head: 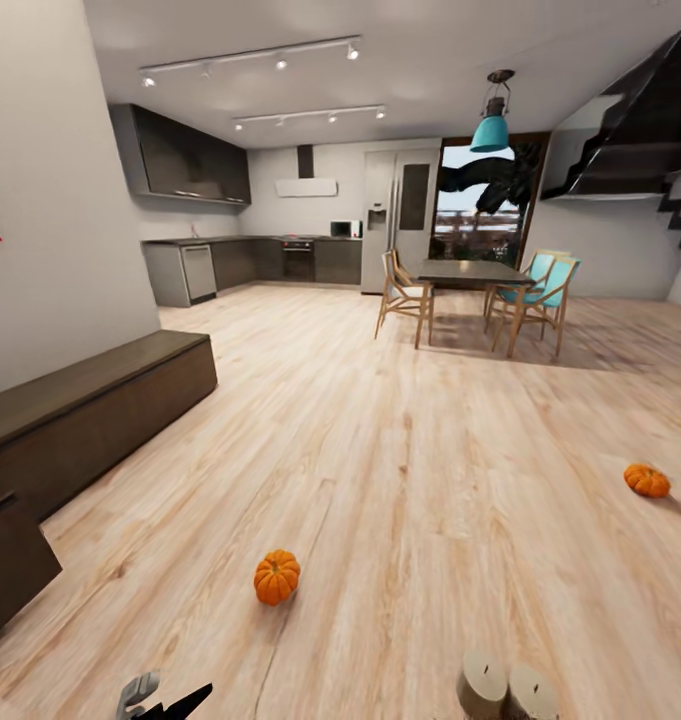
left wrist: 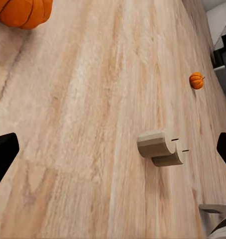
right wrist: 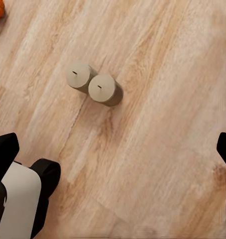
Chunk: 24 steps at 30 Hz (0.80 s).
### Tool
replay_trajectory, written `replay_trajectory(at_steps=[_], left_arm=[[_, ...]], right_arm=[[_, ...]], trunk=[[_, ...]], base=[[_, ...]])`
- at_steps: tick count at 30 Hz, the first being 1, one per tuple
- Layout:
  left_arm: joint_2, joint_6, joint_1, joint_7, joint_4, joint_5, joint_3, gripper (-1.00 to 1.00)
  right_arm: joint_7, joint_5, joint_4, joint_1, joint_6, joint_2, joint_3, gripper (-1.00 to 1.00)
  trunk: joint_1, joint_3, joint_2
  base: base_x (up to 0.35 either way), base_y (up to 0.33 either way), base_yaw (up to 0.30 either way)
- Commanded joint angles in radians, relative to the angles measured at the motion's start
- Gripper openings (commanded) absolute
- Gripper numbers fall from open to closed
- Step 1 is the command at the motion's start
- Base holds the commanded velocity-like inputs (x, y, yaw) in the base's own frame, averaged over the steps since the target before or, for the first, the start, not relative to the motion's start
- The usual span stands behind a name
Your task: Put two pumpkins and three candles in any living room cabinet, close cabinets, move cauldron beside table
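Two orange ribbed pumpkins lie on the wooden floor: one close in front (head: pixel 276 577) (left wrist: pixel 26 11), the other far to the right (head: pixel 646 481) (left wrist: pixel 196 80). Two beige candles (head: pixel 483 684) (head: pixel 531 694) stand side by side, touching, at the lower right (left wrist: pixel 157 143) (right wrist: pixel 79 75) (right wrist: pixel 104 89). The long dark brown cabinet (head: pixel 90 410) runs along the left wall. My left gripper (head: pixel 165 697) (left wrist: pixel 113 152) hangs open over the floor between the near pumpkin and the candles. My right gripper (right wrist: pixel 113 149) is open above bare floor beside the candles. The cauldron and the grey glass table are out of view.
A dark brown panel (head: pixel 10 560) juts out at the cabinet's near end. Far back stand a dark-topped dining table (head: pixel 475 272) with chairs, the kitchen units (head: pixel 250 262) and a staircase (head: pixel 670 170). Part of my white and black body (right wrist: pixel 23 199) shows near the candles.
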Motion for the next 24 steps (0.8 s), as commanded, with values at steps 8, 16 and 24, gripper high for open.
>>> replay_trajectory(at_steps=[8,16,24], left_arm=[[0.0,0.009,0.0,-0.001,0.0,0.004,0.001,1.0],[-0.001,0.01,0.0,-0.004,0.0,0.004,0.001,1.0],[0.0,0.013,0.0,-0.014,0.0,0.004,0.001,1.0]], right_arm=[[-0.001,-0.011,0.001,-0.004,0.01,0.0,0.009,1.0],[-0.004,-0.007,0.001,-0.004,0.01,0.0,0.011,1.0],[-0.006,-0.006,-0.001,-0.004,0.01,0.0,0.012,1.0]], trunk=[[0.0,0.007,0.0],[0.0,0.016,0.0],[0.001,0.018,-0.001]], base=[[0.065,-0.265,-0.242],[0.157,-0.2,-0.228],[0.014,-0.015,-0.223]])
